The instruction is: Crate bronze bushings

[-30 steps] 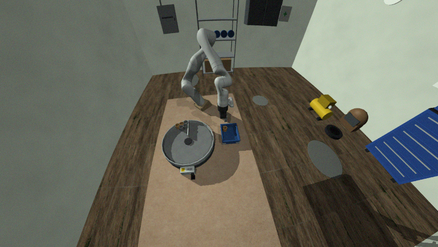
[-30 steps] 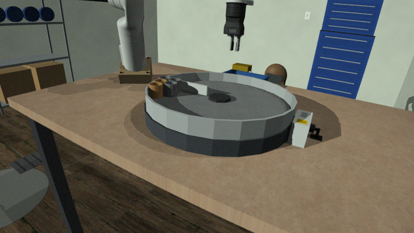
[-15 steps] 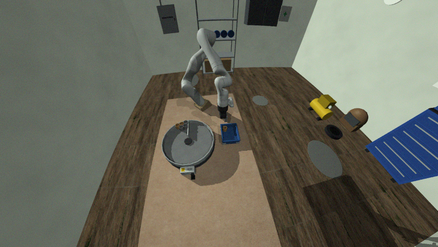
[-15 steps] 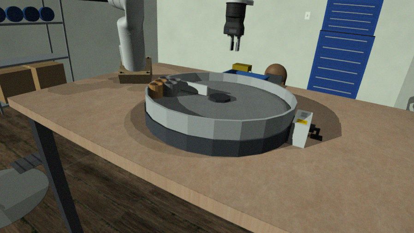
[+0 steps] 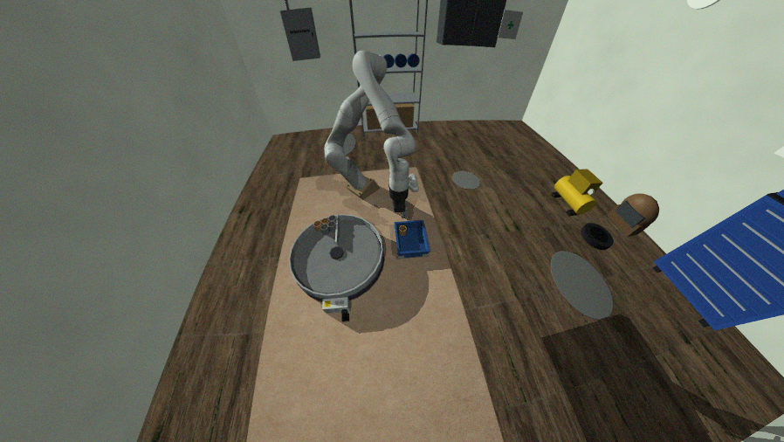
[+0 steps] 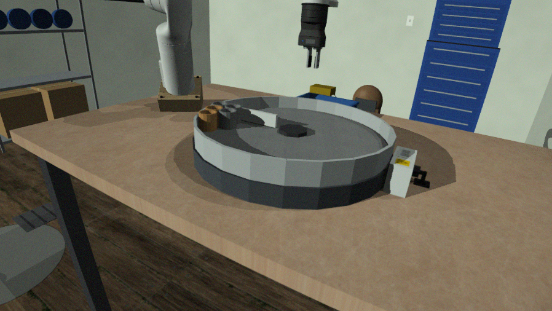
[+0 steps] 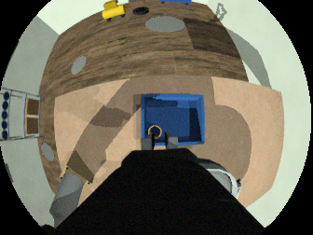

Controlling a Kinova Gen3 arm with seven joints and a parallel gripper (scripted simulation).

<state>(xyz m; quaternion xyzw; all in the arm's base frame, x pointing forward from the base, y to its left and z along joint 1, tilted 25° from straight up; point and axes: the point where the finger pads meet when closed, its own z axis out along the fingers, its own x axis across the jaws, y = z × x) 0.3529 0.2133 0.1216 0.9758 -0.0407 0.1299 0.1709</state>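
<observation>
The control box (image 5: pixel 334 304) (image 6: pixel 402 173) stands at the turntable's (image 5: pixel 356 263) (image 6: pixel 316 142) (image 7: pixel 225 176) outer wall. Inside the turntable's rim, two bronze bushings (image 5: pixel 317 225) (image 6: pixel 208 120) stand clustered with the steel bushings (image 5: pixel 324 227) (image 6: pixel 227 118), near the pale blade (image 5: pixel 336 233) (image 6: pixel 268 118). Beside the turntable is the crate (image 5: pixel 415 242) (image 6: pixel 335 101) (image 7: pixel 174 117), one bronze bushing (image 5: pixel 402 231) (image 7: pixel 149 131) inside. Above the crate, higher than the turntable, hangs the gripper (image 5: pixel 402 214) (image 6: pixel 313 67) (image 7: pixel 159 138), fingers parted partway, grasping nothing. The arm's base (image 5: pixel 368 189) (image 6: pixel 181 104) (image 7: pixel 82 167) lies beyond the turntable.

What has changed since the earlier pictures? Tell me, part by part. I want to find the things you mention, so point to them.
Nothing visibly changed. The arm (image 5: pixel 395 121) (image 6: pixel 174 58) (image 7: pixel 67 192) stayed put, jaws apart with nothing between them. One bronze bushing (image 5: pixel 402 231) (image 7: pixel 155 125) stayed in the crate (image 5: pixel 415 240) (image 6: pixel 335 100) (image 7: pixel 173 117), and the other bushings (image 5: pixel 324 225) (image 6: pixel 227 120) stayed on the turning table (image 5: pixel 351 274) (image 6: pixel 303 173).
</observation>
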